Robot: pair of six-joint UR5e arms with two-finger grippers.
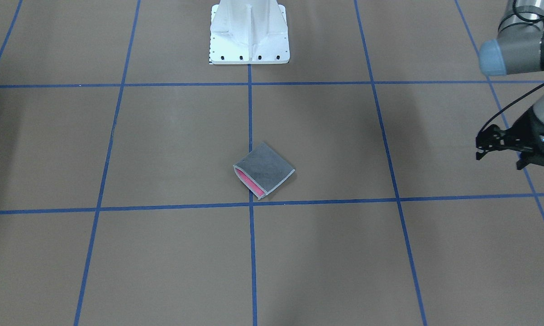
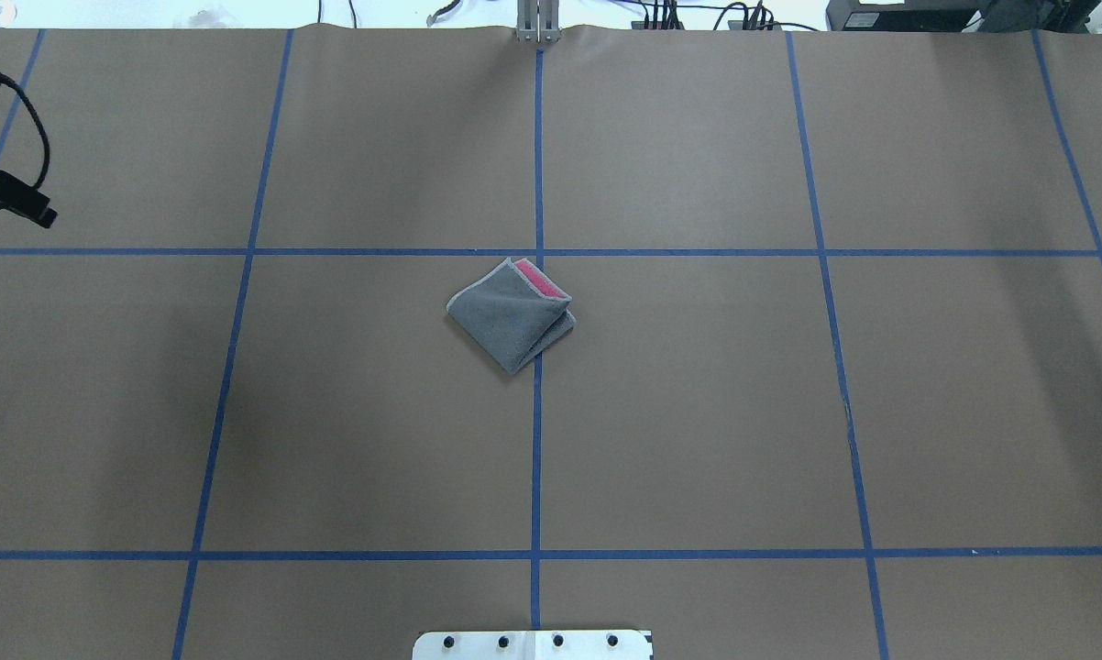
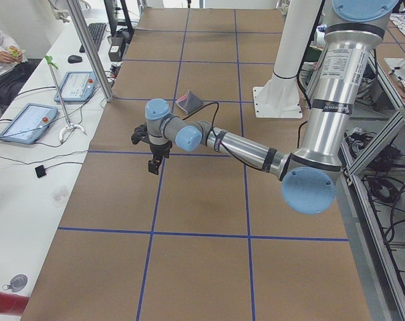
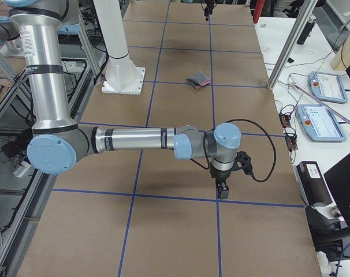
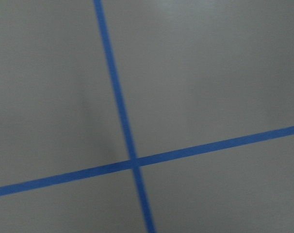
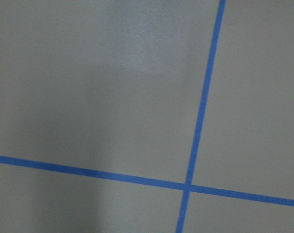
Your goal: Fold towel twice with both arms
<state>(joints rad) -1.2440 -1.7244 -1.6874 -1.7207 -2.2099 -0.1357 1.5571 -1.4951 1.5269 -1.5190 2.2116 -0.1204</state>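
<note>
the left arm reaches out over the far left side of the tabletop, well apart from everything else. the left claw hangs above the brown surface with nothing in it. it is wide open, though its thin black fingers blur together. its wrist camera sees only bare tabletop and a crossing of blue tape lines.

in the middle lies the towel, folded into a small, thick square and turned like a diamond. the dark grey face is outward, and a strip of pink shows at one open edge. it straddles the centre tape line, with one corner just beside a crossing, and sits out in front of the white pedestal.

on the right side, the right arm stretches low across the tabletop. the right claw points down near a tape line, well apart from the towel. whether it is open or closed cannot be told from this side view.
</note>
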